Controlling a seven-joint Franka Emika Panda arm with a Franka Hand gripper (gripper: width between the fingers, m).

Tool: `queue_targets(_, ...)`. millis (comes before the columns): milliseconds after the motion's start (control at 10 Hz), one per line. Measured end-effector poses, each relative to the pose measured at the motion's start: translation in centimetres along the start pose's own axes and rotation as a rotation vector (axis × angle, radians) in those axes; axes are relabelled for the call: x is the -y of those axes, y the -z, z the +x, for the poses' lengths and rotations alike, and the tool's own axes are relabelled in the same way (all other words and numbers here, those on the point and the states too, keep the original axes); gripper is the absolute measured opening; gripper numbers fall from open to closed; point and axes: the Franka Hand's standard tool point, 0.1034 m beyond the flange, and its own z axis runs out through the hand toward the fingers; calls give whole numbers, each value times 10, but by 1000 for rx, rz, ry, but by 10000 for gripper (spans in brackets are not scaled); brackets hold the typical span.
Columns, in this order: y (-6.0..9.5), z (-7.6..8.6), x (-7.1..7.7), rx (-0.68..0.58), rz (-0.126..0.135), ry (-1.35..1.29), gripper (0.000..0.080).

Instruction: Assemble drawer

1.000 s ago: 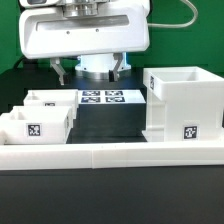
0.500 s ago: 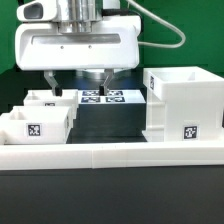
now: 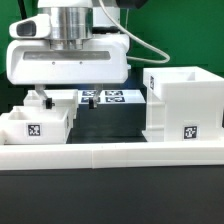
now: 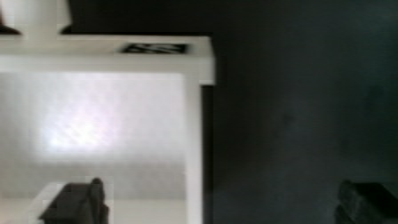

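The drawer's large white casing (image 3: 183,105) stands at the exterior view's right, with a tag on its front. Two small white trays sit at the left: a front one (image 3: 35,126) with a tag, and a rear one (image 3: 47,100) behind it. My gripper (image 3: 64,99) hangs open over the front tray, one finger (image 3: 40,97) above the tray and the other (image 3: 88,100) over the dark table beside it. In the wrist view the gripper (image 4: 221,202) is wide open and empty, straddling a white tray's side wall (image 4: 192,120).
The marker board (image 3: 108,97) lies flat behind the trays, partly hidden by my hand. The long low white border wall (image 3: 110,155) runs along the front. Dark table (image 3: 105,125) lies between the trays and the casing.
My gripper has moved to the exterior view's left and down, from above the marker board to above the front tray. The drawer parts have not moved.
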Motion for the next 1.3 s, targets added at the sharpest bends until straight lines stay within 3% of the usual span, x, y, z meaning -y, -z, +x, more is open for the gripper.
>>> queue_targets(600,-1,-1,2,4,1,2,649)
queue_targets(700,-1,-3,3,27,12,2,649)
queue_targets(900,-3,-5,-3,33,12,-7,649)
queue_targets(1000,-6,-11,5,108,37,-16,649)
queue_targets(1100,-7,-7,9,151,51,-10,649)
queue_targets(1300,-14,-6,6,119,32,-8,649)
